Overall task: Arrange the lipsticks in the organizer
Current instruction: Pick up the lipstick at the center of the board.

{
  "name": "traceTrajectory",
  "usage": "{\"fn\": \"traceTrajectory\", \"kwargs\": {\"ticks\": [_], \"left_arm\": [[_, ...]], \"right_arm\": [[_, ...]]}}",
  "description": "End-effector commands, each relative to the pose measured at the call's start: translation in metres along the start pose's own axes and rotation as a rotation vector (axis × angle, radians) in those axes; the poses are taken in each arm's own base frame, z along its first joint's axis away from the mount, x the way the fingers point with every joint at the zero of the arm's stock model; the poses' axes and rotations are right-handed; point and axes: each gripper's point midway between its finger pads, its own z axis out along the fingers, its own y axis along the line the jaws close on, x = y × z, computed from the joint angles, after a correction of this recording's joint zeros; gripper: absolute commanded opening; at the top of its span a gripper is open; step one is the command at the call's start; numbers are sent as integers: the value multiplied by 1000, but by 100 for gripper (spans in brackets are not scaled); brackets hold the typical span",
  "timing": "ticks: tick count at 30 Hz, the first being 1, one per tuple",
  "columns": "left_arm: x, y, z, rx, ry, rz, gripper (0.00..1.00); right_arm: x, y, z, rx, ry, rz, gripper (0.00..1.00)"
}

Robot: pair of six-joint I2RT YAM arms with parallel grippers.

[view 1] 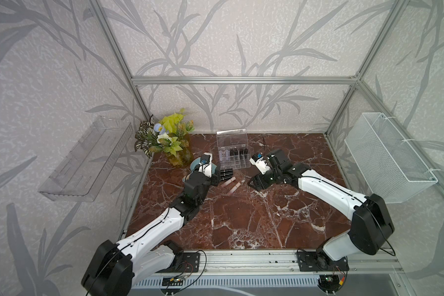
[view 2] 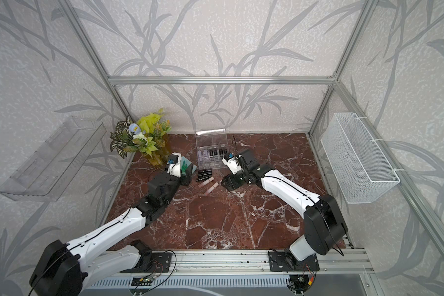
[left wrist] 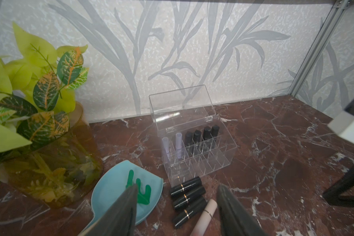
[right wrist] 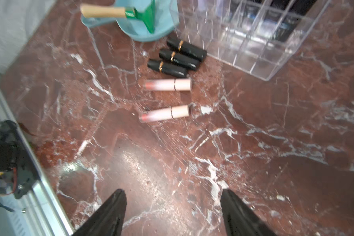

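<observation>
Left gripper: fingers spread, pinching nothing. The tips are well above the table.
- Between the fingertips and just past them, three black lipsticks lie flat, side by side and touching.
- A pink lipstick lies flat between the fingers, close against one of them.
- Partly behind the other finger is a blue dish with a green rake in it.
- Farther out from the tips stands the organizer, with its lid tipped up.
- The organizer's row farthest from the fingers holds two lavender lipsticks and four upright lipsticks, which are black.
- Off beyond the dish is an amber vase of leaves.

Right gripper: fingers spread wide over the marble, with nothing between them. This view is somewhat blurred.
- Well ahead of the tips a second pink lipstick lies alone.
- Past it comes the first pink one, just beside the black three.
- The organizer's clear corner is farthest out.
</observation>
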Motion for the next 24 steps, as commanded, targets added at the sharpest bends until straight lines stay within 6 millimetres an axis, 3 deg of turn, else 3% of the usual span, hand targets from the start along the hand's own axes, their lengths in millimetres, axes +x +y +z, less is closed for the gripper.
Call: {"fn": "traceTrajectory", "kwargs": {"ticks": [1, 4, 7, 14, 24], "left_arm": [[23, -11, -16, 97, 41, -90, 63], [38, -14, -25, 136, 57, -137, 62], [45, -3, -31, 93, 44, -163, 61], [30, 14, -49, 37, -57, -198, 57], [13, 31, -73, -3, -180, -236, 53]], "right_arm": [[26, -5, 14, 103, 179, -98, 77], [29, -1, 31, 102, 256, -139, 76], [29, 13, 49, 100, 297, -228, 76], [23, 22, 82, 143, 386, -376, 84], [1, 38, 109, 153, 426, -500, 97]]}}
